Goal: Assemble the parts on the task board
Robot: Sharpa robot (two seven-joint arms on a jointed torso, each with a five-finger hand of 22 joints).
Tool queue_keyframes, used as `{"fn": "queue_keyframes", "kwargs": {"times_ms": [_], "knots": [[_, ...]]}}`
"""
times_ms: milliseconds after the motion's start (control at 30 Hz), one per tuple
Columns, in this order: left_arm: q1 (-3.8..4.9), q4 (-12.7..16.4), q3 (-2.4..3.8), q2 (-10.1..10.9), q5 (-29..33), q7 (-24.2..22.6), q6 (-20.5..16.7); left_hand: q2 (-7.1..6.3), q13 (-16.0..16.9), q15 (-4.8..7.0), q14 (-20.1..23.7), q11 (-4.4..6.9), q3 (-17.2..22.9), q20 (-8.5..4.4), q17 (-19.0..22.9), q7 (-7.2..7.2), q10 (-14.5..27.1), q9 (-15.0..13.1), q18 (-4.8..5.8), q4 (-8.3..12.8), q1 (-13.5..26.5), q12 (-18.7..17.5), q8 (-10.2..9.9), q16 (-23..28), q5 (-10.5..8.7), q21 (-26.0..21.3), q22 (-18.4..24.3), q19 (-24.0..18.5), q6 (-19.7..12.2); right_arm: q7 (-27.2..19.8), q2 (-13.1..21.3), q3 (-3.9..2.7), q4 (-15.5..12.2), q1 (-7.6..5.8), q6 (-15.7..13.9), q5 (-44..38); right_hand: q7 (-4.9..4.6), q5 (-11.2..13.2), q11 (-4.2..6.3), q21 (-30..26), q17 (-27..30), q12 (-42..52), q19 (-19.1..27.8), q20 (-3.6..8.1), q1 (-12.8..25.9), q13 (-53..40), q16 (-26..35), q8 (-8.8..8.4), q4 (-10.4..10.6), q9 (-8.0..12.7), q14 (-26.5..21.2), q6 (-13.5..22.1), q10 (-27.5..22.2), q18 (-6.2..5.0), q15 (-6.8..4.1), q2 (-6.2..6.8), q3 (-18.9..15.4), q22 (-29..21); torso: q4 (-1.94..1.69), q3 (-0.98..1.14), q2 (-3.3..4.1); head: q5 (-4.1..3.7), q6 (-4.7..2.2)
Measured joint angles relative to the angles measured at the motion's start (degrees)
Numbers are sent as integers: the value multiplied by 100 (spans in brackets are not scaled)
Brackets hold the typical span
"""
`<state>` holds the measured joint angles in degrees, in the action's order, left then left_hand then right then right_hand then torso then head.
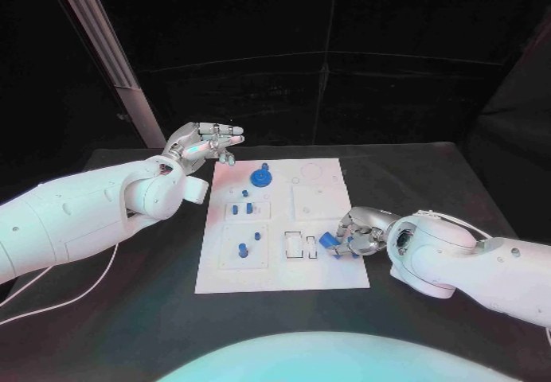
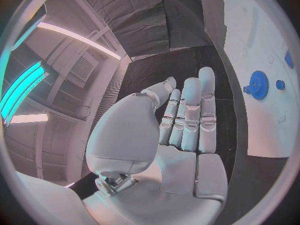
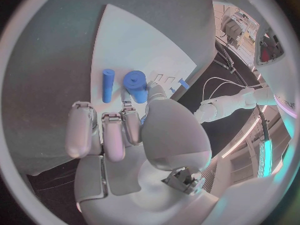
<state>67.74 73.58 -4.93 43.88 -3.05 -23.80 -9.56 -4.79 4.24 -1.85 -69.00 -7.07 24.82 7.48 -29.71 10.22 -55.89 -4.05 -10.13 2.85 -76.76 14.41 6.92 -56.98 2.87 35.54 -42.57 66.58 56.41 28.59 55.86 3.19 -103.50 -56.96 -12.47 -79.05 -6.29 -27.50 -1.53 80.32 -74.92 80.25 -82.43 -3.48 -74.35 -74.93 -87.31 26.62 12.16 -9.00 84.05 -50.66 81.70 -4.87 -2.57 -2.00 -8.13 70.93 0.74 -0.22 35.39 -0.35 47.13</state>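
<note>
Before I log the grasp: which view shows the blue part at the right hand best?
The right wrist view: the blue part sits large at the right hand's fingertips, with a slimmer blue peg beside it. The head view shows it small, half hidden by the fingers. The left wrist view faces elsewhere.

Upright blue pegs [image 1: 241, 209] and a gear [image 1: 263, 176] seemingly crowd the task board [image 1: 327, 274]'s left half.

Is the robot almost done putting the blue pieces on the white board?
Not yet. A blue gear and small blue pegs already sit on the task board. The right hand holds a blue block near empty slots. The left hand holds nothing.
</note>
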Motion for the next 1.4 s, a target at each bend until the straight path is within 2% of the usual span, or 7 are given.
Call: {"fn": "queue_keyframes", "kwargs": {"times_ms": [233,400,700,1167,1300,1367,1400], "knots": [[0,-1,0,-12,0,2,2,0,0,0,0,0,0,0,0,0,0,0,0,0,0,0,0,0,0,0,-1,0,0,-43,85,-9,-289,-9,-391,590,19,-80,20,0,0,0,0,0,89,0,0,48,73,-49,0,-19,20,0,0,-88,-73,0,-1,-1,3,-5,-20],[0,2,0,-14,0,4,3,0,0,0,0,0,0,0,0,0,0,0,0,0,0,0,0,0,0,0,-1,0,0,-99,-42,-12,-323,-20,-576,863,19,-116,20,0,0,0,0,0,101,0,0,85,95,-50,0,-19,20,0,0,-100,-95,0,-5,-1,9,9,-8],[0,21,0,-21,0,6,4,0,0,0,0,0,0,0,0,0,0,0,0,0,0,0,0,0,0,0,-1,0,0,-139,-447,-12,-132,-25,-605,1040,16,-117,40,0,1,-22,0,0,193,0,0,162,196,-91,0,-50,40,0,0,-154,-154,-1,-10,-2,14,25,9],[1,33,0,-40,0,8,7,0,0,0,0,0,0,0,-1,0,0,0,0,0,0,0,0,0,0,0,-2,0,0,-19,-829,-13,144,-28,-481,1003,142,93,61,0,1,-73,1,42,367,0,0,311,392,-171,0,-184,61,0,-42,-195,-304,-1,-6,2,14,56,25],[1,32,0,-41,0,10,8,0,1,0,0,0,0,0,-1,0,0,0,0,0,0,0,0,0,0,0,-2,0,0,44,-911,-13,184,-30,-413,969,163,390,83,0,1,-136,-21,64,487,0,0,369,447,-197,-21,-206,39,0,-63,-206,-367,-2,-3,3,14,63,27],[1,32,0,-43,0,11,8,0,0,0,0,0,0,0,-1,0,0,0,0,0,0,0,0,0,0,0,-2,0,0,77,-940,-14,208,-30,-386,944,159,881,115,0,1,-200,-10,75,689,0,0,400,406,-228,-21,-201,8,0,-63,-249,-492,-12,-1,3,14,65,27],[2,32,0,-44,0,11,8,0,1,0,0,0,0,0,-1,0,0,0,0,0,0,0,0,0,0,0,-2,0,0,93,-949,-14,218,-30,-377,934,148,1332,132,0,1,-266,0,84,862,-1,33,401,413,-231,-21,-135,-16,0,-63,-258,-604,-33,-1,3,14,65,27]]}}
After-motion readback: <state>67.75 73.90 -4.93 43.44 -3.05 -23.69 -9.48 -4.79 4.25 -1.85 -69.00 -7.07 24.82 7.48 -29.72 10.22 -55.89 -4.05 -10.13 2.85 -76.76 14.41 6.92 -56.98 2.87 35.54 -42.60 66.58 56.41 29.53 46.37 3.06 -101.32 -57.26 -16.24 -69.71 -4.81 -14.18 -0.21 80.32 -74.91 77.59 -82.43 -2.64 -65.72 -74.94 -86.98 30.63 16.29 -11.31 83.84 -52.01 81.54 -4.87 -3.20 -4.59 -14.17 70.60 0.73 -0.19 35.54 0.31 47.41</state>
